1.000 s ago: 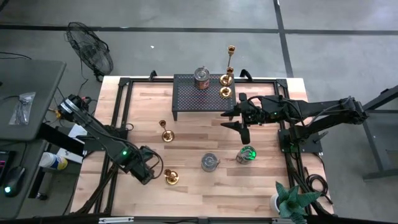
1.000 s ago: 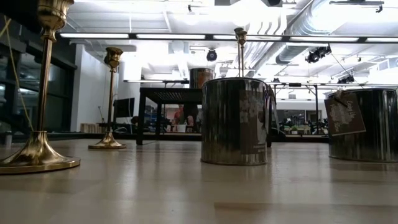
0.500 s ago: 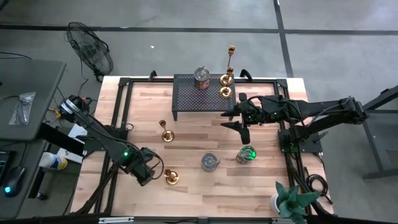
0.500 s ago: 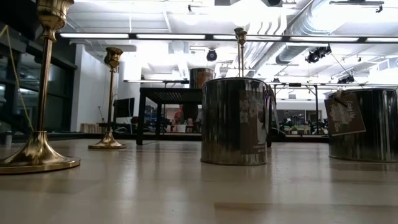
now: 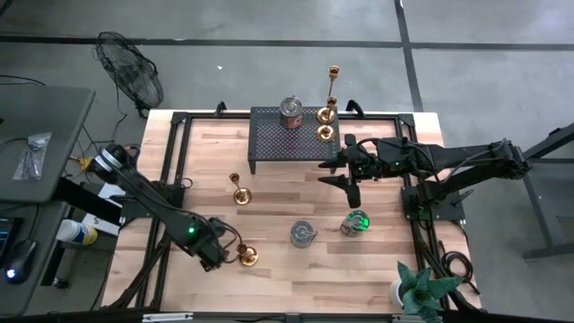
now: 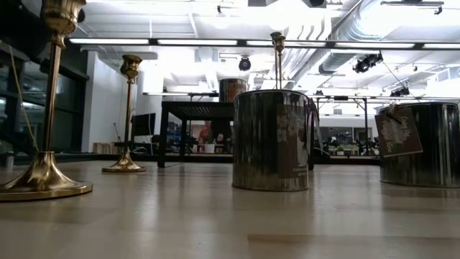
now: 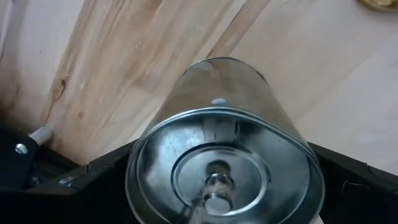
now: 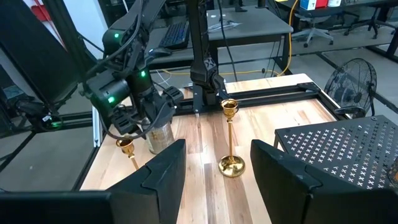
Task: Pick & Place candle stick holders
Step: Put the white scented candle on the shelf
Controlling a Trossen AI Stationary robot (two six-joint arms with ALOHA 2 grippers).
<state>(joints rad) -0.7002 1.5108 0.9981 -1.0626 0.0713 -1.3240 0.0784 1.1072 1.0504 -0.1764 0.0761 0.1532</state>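
One shiny silvery cup (image 7: 224, 155), under an open gripper

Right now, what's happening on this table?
The left gripper is open over a silvery cup, standing on the wood at the table's front left, beside a brass candlestick. The right gripper waits open near the black perforated stand, which already carries another cup and two candlesticks. More holders remain on the table.

Shiny brass candlesticks with round bases (image 5: 239, 190) (image 5: 247, 257) (image 5: 325, 133) (image 5: 331, 90): four
Squat silvery round metal cups (image 5: 291, 111) (image 5: 303, 234) (image 5: 357, 222) (image 7: 217, 162): four
Black perforated metal stand (image 5: 273, 139): one
Green potted plant (image 5: 420, 289): one
Dark robot arms (image 5: 152, 202) (image 5: 448, 160): two
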